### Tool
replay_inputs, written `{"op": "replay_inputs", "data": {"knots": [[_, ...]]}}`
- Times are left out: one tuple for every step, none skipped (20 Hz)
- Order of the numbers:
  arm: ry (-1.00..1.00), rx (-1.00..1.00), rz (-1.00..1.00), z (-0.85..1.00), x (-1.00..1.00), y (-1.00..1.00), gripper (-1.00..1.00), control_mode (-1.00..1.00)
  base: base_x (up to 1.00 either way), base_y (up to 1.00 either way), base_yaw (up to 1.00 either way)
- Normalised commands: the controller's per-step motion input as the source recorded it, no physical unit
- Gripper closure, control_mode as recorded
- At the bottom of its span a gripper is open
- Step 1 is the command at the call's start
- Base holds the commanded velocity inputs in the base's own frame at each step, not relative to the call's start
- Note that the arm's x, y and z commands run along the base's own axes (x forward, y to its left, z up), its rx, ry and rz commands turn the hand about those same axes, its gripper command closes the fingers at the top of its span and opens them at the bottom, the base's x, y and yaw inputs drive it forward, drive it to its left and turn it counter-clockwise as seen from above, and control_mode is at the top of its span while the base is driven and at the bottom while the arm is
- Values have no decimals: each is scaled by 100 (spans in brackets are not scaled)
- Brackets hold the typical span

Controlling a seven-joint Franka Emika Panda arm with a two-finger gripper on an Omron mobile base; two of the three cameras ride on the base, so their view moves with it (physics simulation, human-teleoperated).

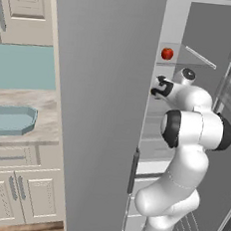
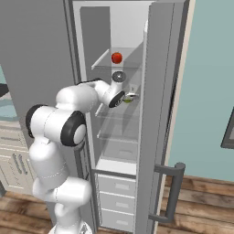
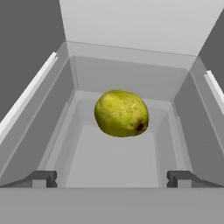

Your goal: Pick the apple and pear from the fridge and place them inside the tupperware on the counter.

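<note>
Cream panelled cabinets are hanging above a pale teal wall. A wooden floor is running below a teal wall, where a dark framed object is sitting at the right edge.

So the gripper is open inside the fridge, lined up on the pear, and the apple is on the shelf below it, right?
Not quite. The apple sits on the glass shelf above the gripper, not below it; the right base view shows this. The rest holds: the gripper is open inside the fridge, with the pear ahead between its fingertips in the hand view.
</note>
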Motion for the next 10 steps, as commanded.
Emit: {"op": "replay_inputs", "data": {"knots": [[0, 0, 0, -11, 32, 0, -100, -100, 0, 0, 0], [0, 0, 1, -11, 31, 0, -100, -100, 0, 0, 0], [0, 0, 1, -10, 33, 0, -100, -100, 0, 0, 0], [0, 0, 1, -10, 32, 0, -100, -100, 0, 0, 0], [0, 0, 1, -10, 32, 0, -100, -100, 0, 0, 0], [0, 0, 0, -10, 30, 0, -100, -100, 0, 0, 0], [0, 0, 0, -11, 29, 0, -100, -100, 0, 0, 0], [0, 0, 0, -11, 29, -1, -100, -100, 0, 0, 0], [0, 0, 0, -12, 29, -1, -100, -100, 0, 0, 0], [0, 0, 1, -11, 28, -2, -100, -100, 0, 0, 0]]}}
